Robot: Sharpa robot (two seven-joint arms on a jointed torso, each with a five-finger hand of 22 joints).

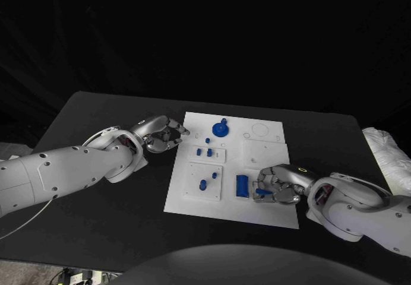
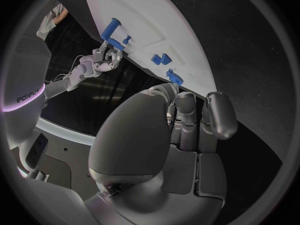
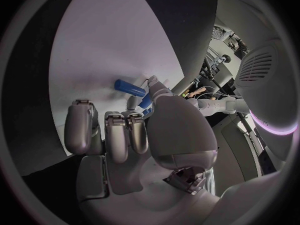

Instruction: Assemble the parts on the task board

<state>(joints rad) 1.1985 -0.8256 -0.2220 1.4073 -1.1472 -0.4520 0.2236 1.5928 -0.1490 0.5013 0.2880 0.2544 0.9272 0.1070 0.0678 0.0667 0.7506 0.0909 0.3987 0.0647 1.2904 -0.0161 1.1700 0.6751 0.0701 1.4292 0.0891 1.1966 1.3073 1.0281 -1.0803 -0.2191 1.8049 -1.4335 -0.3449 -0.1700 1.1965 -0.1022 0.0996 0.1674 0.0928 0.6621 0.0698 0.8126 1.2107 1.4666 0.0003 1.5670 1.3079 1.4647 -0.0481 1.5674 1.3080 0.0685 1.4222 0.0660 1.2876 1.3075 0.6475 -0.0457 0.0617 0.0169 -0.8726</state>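
While the right hand (image 1: 275, 185) pinches a small blue part (image 1: 263, 192) over the task board (image 1: 265, 211) at about four o'clock, a blue block (image 1: 242, 186) lies just beside it. At nine o'clock the left hand (image 1: 163, 133) hangs curled, grasping nothing. A blue knob (image 1: 221, 127) and smaller pieces (image 1: 205, 152) already occupy the board; assembly seems midway, with round seats at one o'clock unfilled.

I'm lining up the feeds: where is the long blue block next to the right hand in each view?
Head view: long blue block lies on the task board, just left of the right hand.
Left wrist view: block beside the far right hand.
Right wrist view: block past the fingers.
Shared landmark: the white task board.
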